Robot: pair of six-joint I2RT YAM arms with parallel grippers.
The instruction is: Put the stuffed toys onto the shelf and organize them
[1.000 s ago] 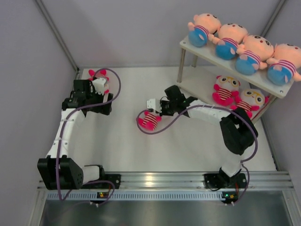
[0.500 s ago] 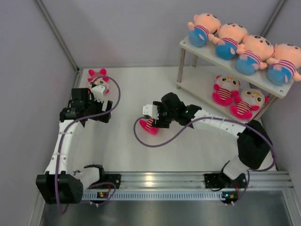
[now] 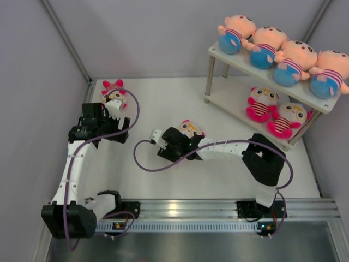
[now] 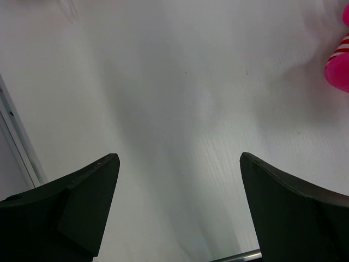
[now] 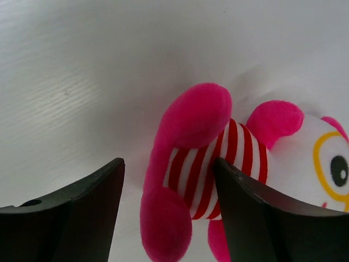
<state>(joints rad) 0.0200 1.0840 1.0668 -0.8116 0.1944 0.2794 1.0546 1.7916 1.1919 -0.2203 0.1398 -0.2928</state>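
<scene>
Four peach stuffed toys (image 3: 283, 54) sit in a row on the top board of the shelf (image 3: 218, 54). Two hot-pink ones (image 3: 275, 112) sit on the lower board. A third pink toy (image 5: 196, 164) lies on the table under my right gripper (image 5: 169, 164). Its jaws are open around the striped body; the right finger (image 5: 256, 213) touches it and the left finger stands apart. From above only its face (image 3: 190, 129) shows, behind the right gripper (image 3: 175, 143). Another pink toy (image 3: 113, 91) lies far left, just beyond my open, empty left gripper (image 3: 113, 109). In the left wrist view the third pink toy (image 4: 341, 65) shows only at the right edge.
Grey walls close in the table on the left, back and right. A purple cable (image 3: 144, 164) loops over the table in front of the right wrist. The aluminium rail (image 3: 180, 208) with both arm bases runs along the near edge.
My right gripper has opened and its wrist has swung left and nearer, down over the pink toy. The left arm pulled back a little from its toy, then stayed still.
</scene>
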